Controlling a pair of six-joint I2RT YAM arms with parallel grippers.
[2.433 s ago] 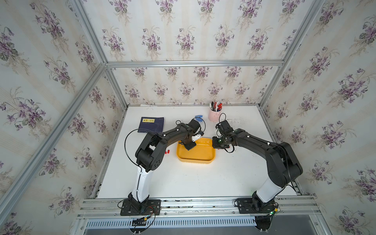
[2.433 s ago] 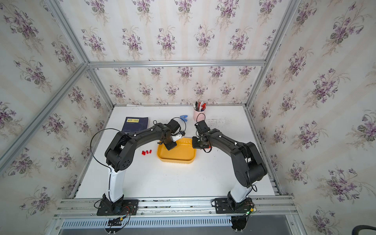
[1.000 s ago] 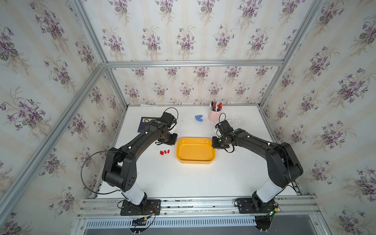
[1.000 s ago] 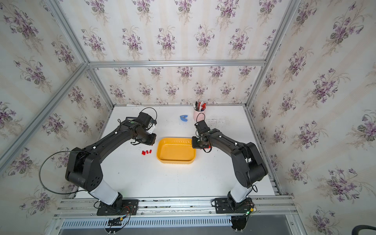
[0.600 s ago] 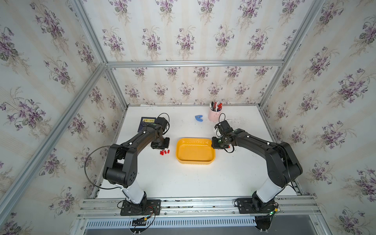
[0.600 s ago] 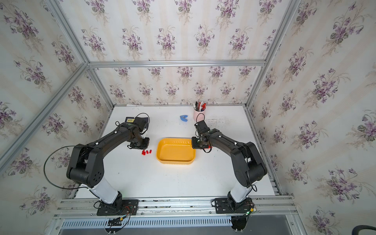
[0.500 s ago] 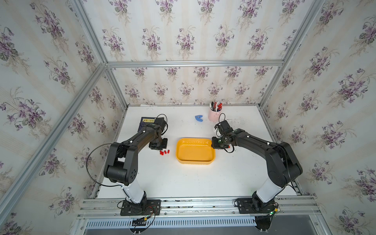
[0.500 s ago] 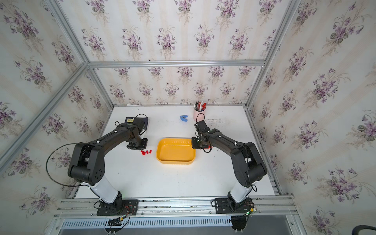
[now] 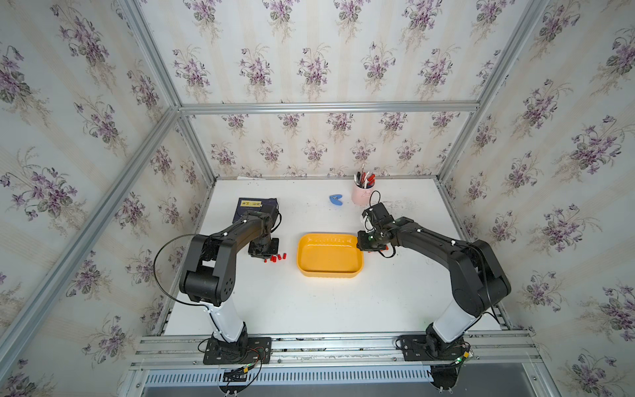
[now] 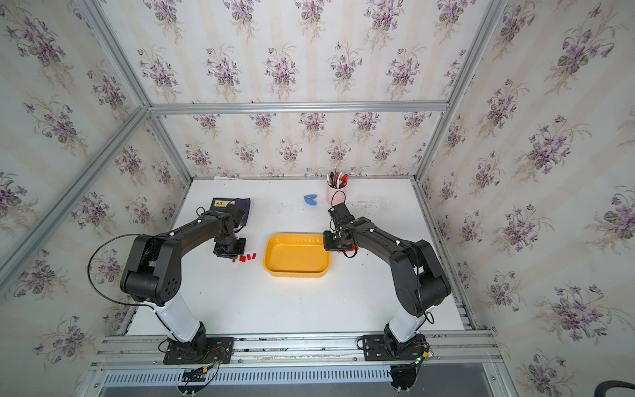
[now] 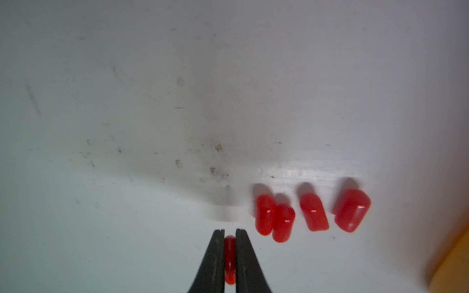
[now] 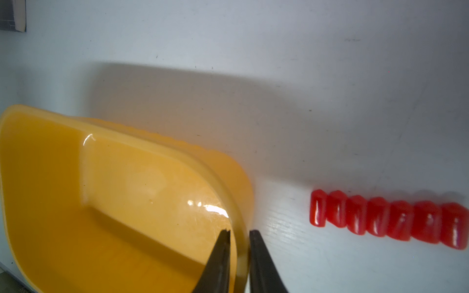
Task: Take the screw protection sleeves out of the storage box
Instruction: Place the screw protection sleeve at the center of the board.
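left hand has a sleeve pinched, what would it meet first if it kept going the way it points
Most likely the bare white table: the left hand tips down at it, beside the four loose sleeves, though depth is unclear.

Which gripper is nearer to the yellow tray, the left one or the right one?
Right. The right gripper is at the rim of the yellow tray; the left gripper, holding a red sleeve, is apart from it.

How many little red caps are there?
12 red caps: seven in a row on the table beside the yellow tray, four by the left gripper, one pinched in it. Others may be hidden.
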